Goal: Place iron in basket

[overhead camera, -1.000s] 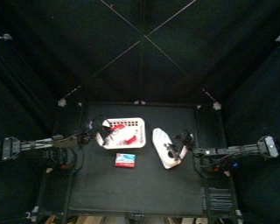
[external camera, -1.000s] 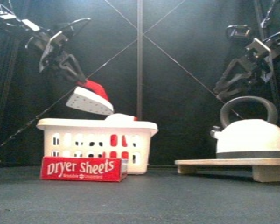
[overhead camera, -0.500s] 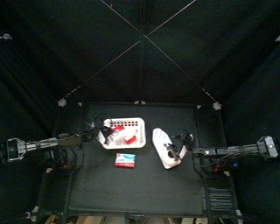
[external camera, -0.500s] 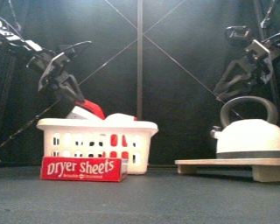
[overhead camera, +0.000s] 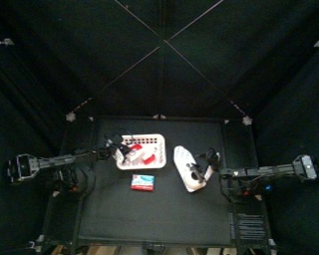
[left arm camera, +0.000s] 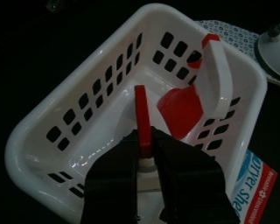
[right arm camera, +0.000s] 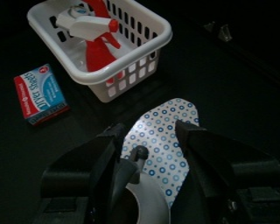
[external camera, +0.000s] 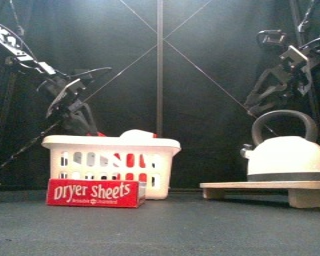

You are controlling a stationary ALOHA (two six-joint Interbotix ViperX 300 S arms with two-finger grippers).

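Iron: thin red part (left arm camera: 142,105) pinched in left jaws, down inside basket (external camera: 83,142); rest of body hard to make out.
Left gripper (left arm camera: 146,150): over basket's interior, 2 jaws pressed onto iron's red edge.
Right gripper (right arm camera: 149,131): well apart from basket, high over white domed thing (external camera: 286,160), jaws spread, holding nothing, at rest.
Basket contents: 1 white long piece (left arm camera: 219,79) with red next to it, beside iron.
Box (external camera: 96,192): just in front of basket, touching or nearly so.
Step in hand: probably last of lowering, then release.
Doing it well: sink until iron rests on basket floor or on white long piece, keep clear of basket walls, then spread jaws fully and lift straight up.
Risk: early release tipping iron against basket rim; jaw catching a wall hole and dragging basket.
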